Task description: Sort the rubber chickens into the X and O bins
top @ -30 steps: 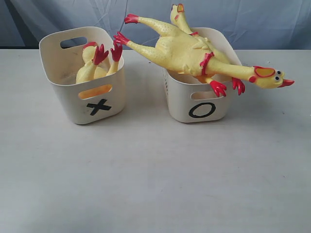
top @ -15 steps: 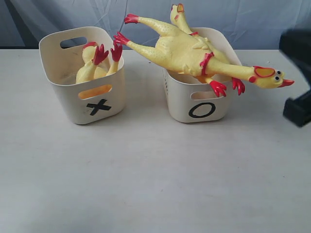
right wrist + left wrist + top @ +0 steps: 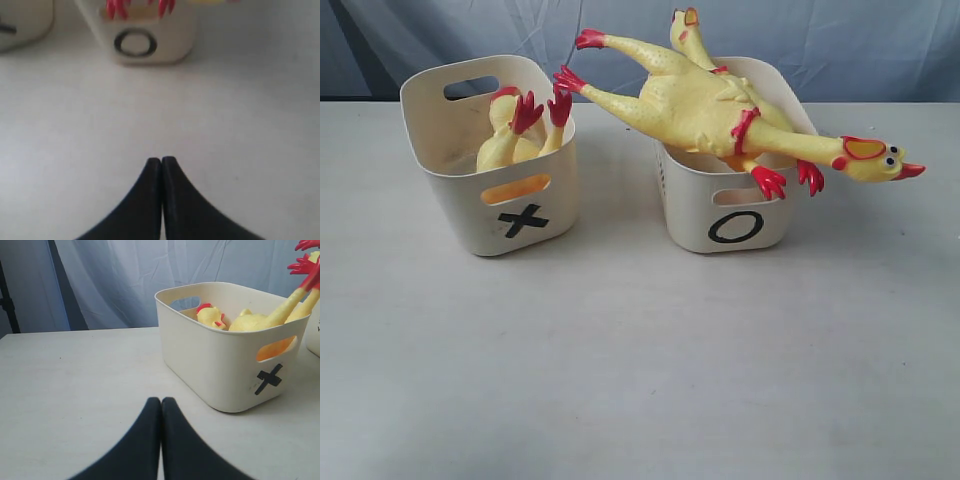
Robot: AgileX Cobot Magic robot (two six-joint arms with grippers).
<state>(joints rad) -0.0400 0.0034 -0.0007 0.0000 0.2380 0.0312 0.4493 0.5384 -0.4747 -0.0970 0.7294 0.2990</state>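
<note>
Pale surface (image 3: 620,380) carries a cream plastic O bin (image 3: 735,215): whole yellow rubber chickens (image 3: 710,110) across its rim, another (image 3: 515,140) in the X bin (image 3: 520,215) left of it. Right fingers (image 3: 150,200), now withdrawn, and left fingers (image 3: 150,440) are pressed together; sorting appears complete.

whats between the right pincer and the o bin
Only bare white tabletop between the black right pincer and the cream plastic O tub, in the right wrist view.
</note>
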